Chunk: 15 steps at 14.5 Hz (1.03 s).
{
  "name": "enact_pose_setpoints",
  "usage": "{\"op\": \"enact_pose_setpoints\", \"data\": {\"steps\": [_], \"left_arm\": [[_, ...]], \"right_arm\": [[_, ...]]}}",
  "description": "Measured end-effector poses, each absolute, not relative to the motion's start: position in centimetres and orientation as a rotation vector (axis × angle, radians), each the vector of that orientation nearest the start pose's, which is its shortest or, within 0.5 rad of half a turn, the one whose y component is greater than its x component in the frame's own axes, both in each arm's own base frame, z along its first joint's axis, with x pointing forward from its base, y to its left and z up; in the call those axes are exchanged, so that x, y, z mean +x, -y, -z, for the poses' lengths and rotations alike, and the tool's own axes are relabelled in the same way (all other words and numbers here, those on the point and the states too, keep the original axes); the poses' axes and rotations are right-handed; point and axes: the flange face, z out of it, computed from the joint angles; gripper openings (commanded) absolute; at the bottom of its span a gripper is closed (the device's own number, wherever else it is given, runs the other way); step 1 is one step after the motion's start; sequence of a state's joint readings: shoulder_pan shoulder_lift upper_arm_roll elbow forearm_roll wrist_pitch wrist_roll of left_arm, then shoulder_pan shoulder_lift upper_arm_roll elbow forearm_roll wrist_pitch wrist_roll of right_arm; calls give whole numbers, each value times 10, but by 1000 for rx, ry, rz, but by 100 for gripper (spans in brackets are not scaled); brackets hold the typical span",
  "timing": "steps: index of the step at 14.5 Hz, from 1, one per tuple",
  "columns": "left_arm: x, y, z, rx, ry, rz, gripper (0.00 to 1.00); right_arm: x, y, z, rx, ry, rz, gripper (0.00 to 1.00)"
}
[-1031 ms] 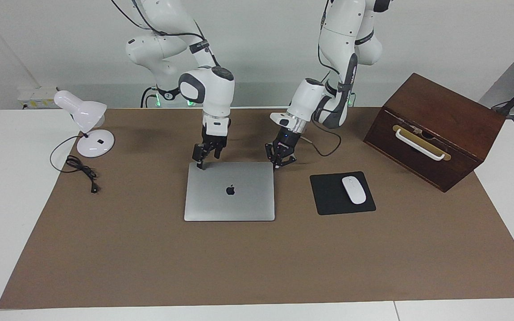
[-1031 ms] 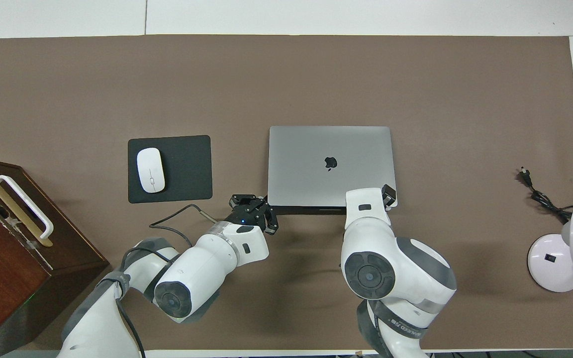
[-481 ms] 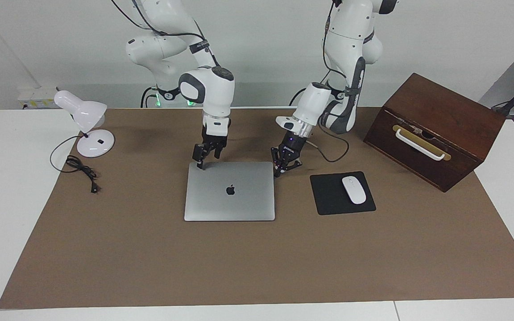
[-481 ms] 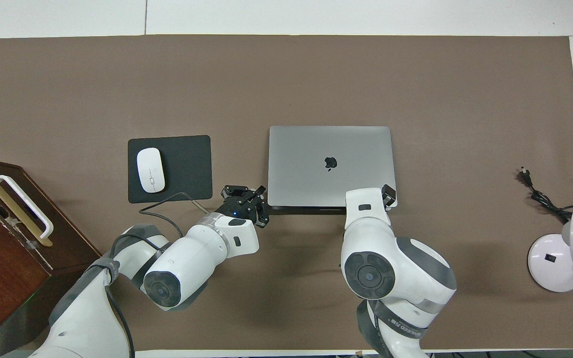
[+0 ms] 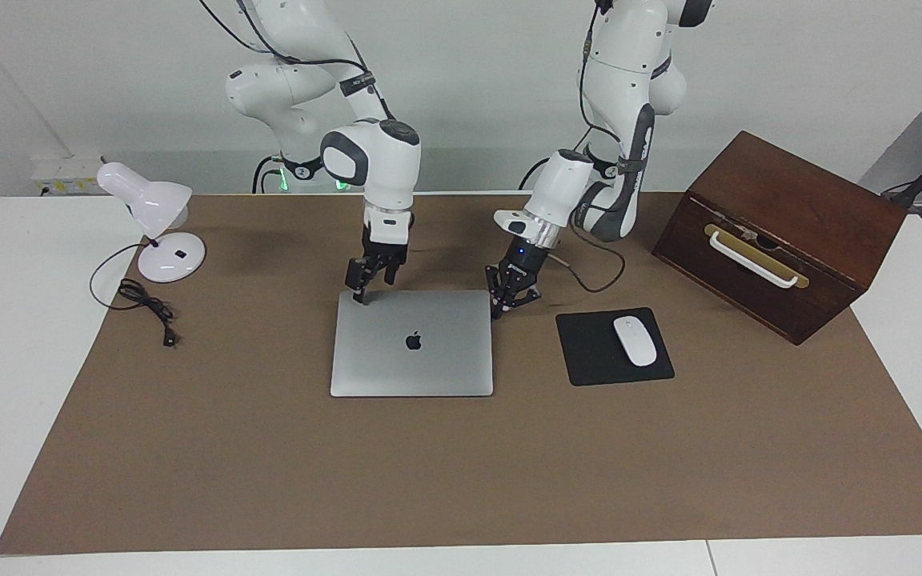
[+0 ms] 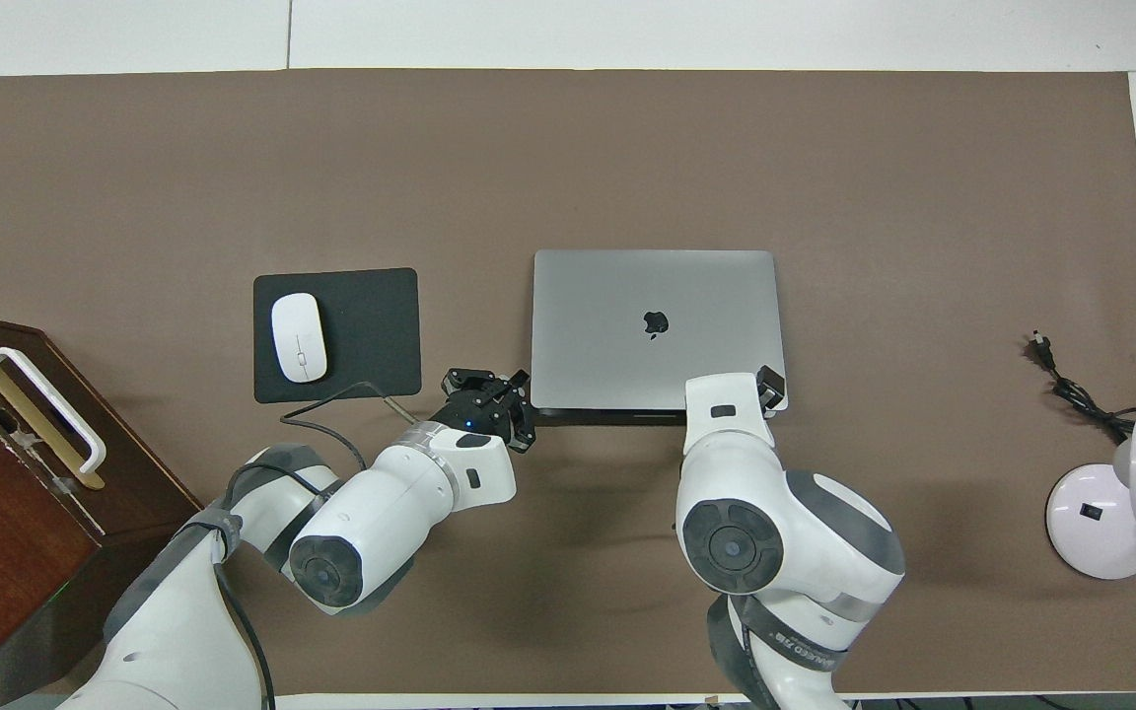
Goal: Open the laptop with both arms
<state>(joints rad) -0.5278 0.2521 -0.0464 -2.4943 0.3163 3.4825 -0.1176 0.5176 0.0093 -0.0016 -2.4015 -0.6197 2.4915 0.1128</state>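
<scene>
The silver-grey laptop (image 5: 429, 360) lies closed on the brown mat, its lid with the apple logo facing up; it also shows in the overhead view (image 6: 627, 296). My right gripper (image 5: 374, 290) is open over the laptop's corner nearest the robots, toward the right arm's end, with one finger down on the lid. In the overhead view this gripper (image 6: 771, 383) is mostly hidden under its wrist. My left gripper (image 5: 515, 303) is open and low beside the other near corner, just off the laptop's edge; it also shows in the overhead view (image 6: 486, 381).
A black mouse pad (image 5: 589, 356) with a white mouse (image 5: 635, 341) lies beside the laptop toward the left arm's end. A dark wooden box (image 5: 781, 232) with a white handle stands past it. A white desk lamp (image 5: 158, 232) and its cable (image 5: 145, 304) are at the right arm's end.
The left arm's gripper has settled at the laptop's near corner, barely moving in the last half second. The right arm and laptop have not moved.
</scene>
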Motion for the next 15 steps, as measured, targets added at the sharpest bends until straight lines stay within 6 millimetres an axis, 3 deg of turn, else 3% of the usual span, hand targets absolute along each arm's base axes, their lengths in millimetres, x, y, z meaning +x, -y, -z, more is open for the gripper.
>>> {"op": "enact_pose_setpoints", "data": {"steps": [15], "left_arm": [[410,314,-264,-2946,-1243,1114,0]], "right_arm": [[432,-249,-317,-3136,1491,342,100]]}}
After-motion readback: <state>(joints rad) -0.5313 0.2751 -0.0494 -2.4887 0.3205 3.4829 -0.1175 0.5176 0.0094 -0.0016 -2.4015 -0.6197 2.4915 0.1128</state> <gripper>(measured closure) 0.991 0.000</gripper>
